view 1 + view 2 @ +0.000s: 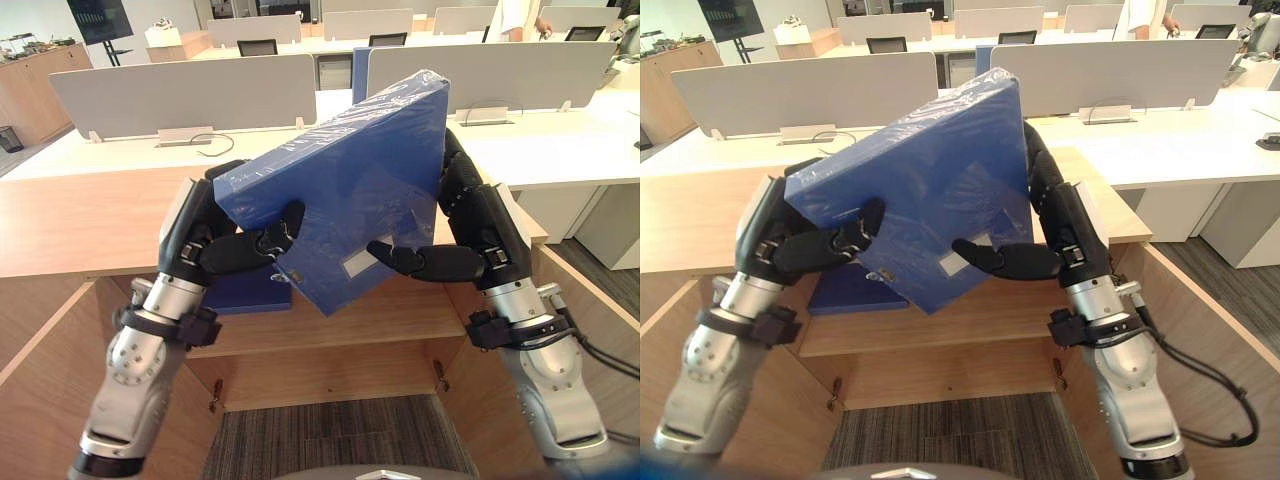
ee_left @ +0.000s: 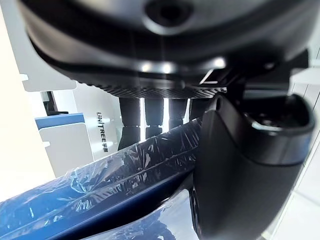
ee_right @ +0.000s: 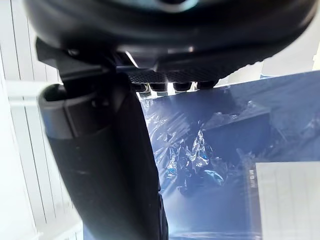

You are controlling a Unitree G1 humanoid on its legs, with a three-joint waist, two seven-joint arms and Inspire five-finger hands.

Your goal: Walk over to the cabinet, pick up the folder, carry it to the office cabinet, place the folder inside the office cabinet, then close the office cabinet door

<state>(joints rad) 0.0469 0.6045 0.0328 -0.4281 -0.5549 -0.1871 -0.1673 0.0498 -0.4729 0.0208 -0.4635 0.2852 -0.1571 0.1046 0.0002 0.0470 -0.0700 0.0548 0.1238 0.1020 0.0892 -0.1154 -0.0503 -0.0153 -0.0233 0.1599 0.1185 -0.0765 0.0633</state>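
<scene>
A blue folder [image 1: 350, 170] wrapped in clear film hangs tilted, one corner down, in front of the open wooden cabinet [image 1: 80, 220]. My left hand [image 1: 200, 240] grips its left side, thumb curled over the front face and fingers behind. On the right edge my right hand [image 1: 480, 230] is still open, thumb near the white label. The left wrist view shows the left thumb [image 2: 240, 165] pressed on the folder [image 2: 100, 190]. In the right wrist view the right thumb [image 3: 100, 165] lies across the folder [image 3: 225, 150].
Inside the cabinet, a second blue folder [image 1: 245, 290] lies on the shelf [image 1: 400, 315] under the held one. Both cabinet doors [image 1: 600, 320] stand open to either side. Behind are white desks with grey dividers [image 1: 180, 90]. A person [image 1: 520, 20] stands at the far back right.
</scene>
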